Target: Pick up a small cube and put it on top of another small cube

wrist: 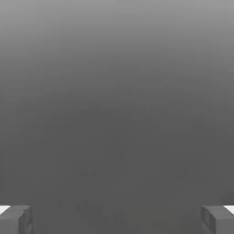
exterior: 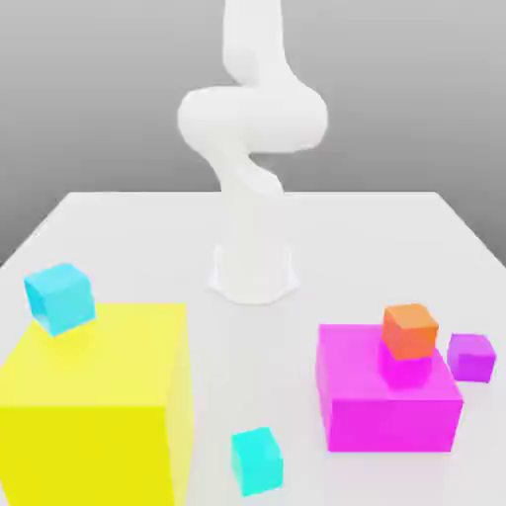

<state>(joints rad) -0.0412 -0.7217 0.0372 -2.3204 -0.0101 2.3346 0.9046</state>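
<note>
"So, where is the small turquoise cube [exterior: 257, 462]?"

"On the white table [exterior: 252, 395], between the big yellow block [exterior: 94, 395] and the magenta block [exterior: 390, 400], touching neither."

"And what lies around that yellow block?"

"Take the yellow block as the landmark, then. Up on top of it sits a sky-blue cube [exterior: 61, 298]. Toward the exterior view's right from it comes the turquoise cube, just beside it, and further over the magenta block, which is lower than the yellow one."

"Anything on the magenta one?"

"Yes, an orange cube [exterior: 410, 331] rests on top. Farthest from the yellow block is a purple cube [exterior: 471, 358], near the magenta block, over on the exterior view's right."

"What about the arm [exterior: 252, 119]?"

"White, standing on its base [exterior: 253, 277] behind the blocks, farther back than the yellow one, and reaching up out of the exterior view."

"And the gripper [wrist: 117, 220]?"

"Jaws released and set wide apart in the hand view, with nothing held between them, only grey background [wrist: 117, 114]."
</note>
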